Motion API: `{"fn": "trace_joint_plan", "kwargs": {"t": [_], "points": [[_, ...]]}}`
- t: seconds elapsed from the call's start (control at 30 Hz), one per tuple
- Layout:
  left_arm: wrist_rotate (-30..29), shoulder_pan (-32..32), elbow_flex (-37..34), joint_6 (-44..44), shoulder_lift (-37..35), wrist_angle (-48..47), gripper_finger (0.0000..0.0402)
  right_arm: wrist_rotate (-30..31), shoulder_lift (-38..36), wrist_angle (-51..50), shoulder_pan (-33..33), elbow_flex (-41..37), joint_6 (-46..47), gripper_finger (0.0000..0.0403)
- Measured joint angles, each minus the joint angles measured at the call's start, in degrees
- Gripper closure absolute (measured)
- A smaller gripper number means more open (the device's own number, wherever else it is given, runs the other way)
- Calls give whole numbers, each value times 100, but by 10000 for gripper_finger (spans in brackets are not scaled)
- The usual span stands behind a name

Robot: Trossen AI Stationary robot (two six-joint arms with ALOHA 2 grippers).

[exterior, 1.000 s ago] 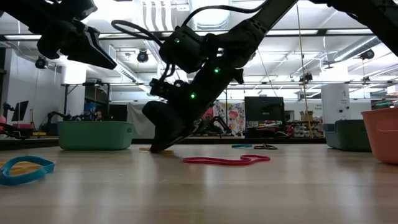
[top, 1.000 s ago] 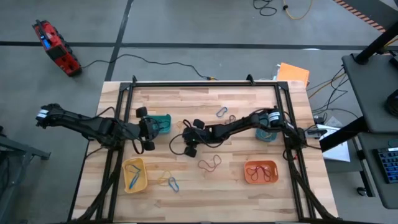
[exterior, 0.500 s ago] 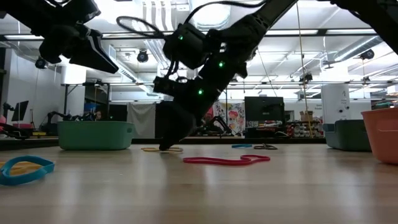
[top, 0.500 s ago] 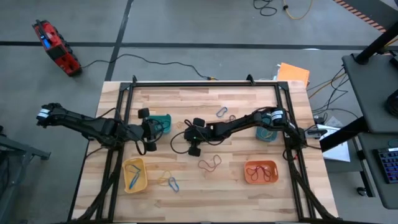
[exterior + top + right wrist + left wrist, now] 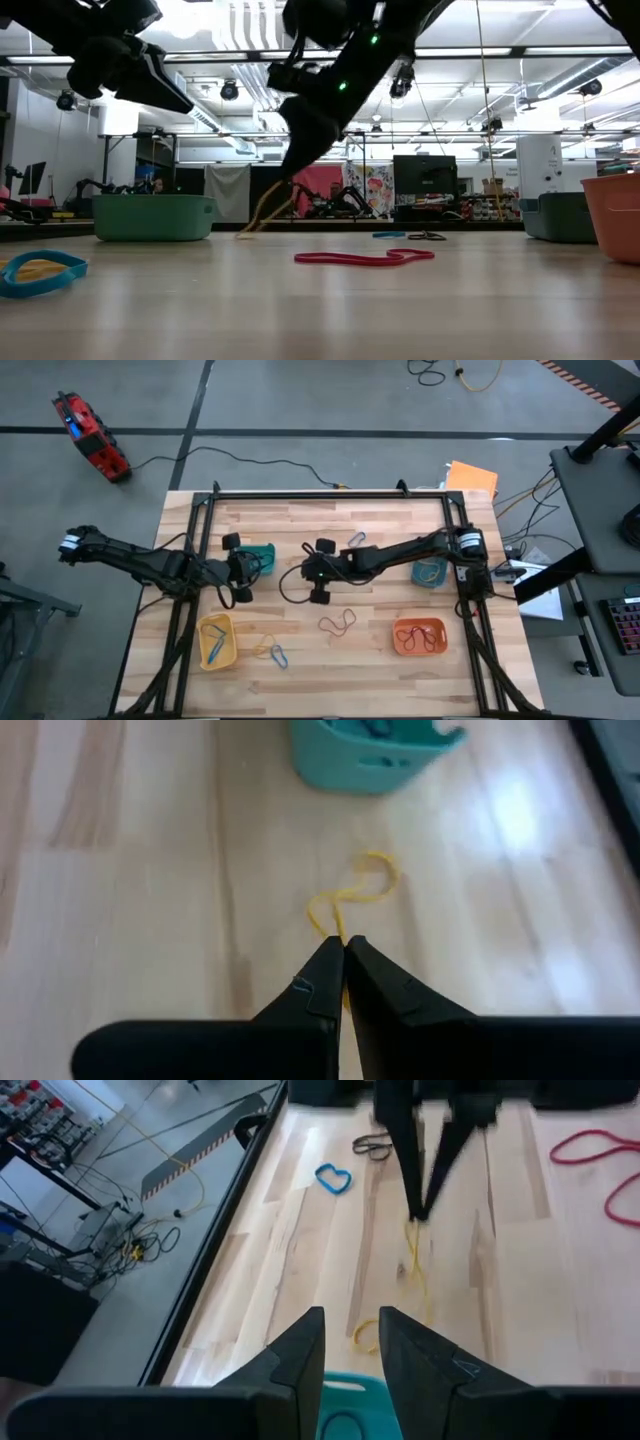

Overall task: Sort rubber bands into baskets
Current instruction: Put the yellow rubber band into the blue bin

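No readable text, labels or numbers anywhere.

The right gripper [image 5: 343, 948] has risen, seemingly pinching a yellow band [image 5: 350, 900].

Yellow rubber band [image 5: 352, 898], teal basket [image 5: 372, 752], pale wood table [image 5: 130, 890]

the right pincer [image 5: 343, 952] reached toward nine o'clock over mid-bench, raised, its fingers pinched together. the left pincer [image 5: 350, 1342] hovered at nine o'clock, its fingers slightly parted, holding nothing.
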Motion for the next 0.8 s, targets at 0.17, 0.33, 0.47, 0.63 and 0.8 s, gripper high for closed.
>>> {"fn": "trace_joint_plan", "kwargs": {"t": [0.17,0.33,0.47,0.63,0.8], "points": [[-25,0,-2,61,15,49,319,360,-441,-345,41,-77,-67,394],[-74,0,-2,94,8,36,319,514,-940,-432,72,-312,-79,394],[-89,-1,-2,98,8,36,319,836,-1368,-435,113,-585,-79,394],[-93,-1,-2,140,10,38,319,1148,-1865,-422,167,-881,103,394],[-95,-2,-2,185,10,78,319,445,-1988,-370,160,-1068,393,394]]}}
